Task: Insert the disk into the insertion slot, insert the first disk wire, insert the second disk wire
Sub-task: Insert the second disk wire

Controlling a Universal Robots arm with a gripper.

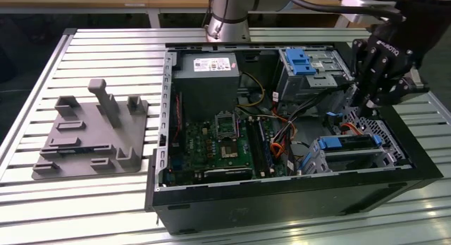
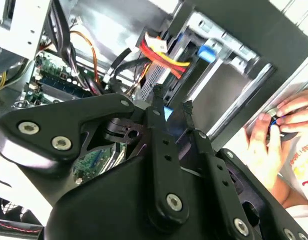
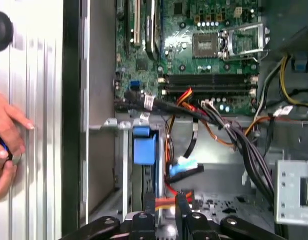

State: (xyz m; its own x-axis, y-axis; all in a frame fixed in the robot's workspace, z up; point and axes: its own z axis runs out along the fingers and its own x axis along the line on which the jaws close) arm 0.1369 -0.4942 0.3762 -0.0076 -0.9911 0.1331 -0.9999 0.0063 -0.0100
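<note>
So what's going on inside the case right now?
The arm's gripper hangs low inside the open computer case, just over the disk, which already sits in the insertion slot with its blue carrier showing. A bundle of red and yellow wires lies right at the gripper; whether one is plugged into the disk cannot be told. Outside the case, a person's hand holds a small dark object over the table.

The exterior view stands off from me, high above the bench (image 1: 84, 203), slanting down into the whole open computer case (image 1: 282, 203). Both wrist views ride on my arm, close inside it: the first faces the motherboard (image 3: 214, 45) squarely, the second tilts across it. All three share the corner holding the disk (image 1: 350, 143).
</note>
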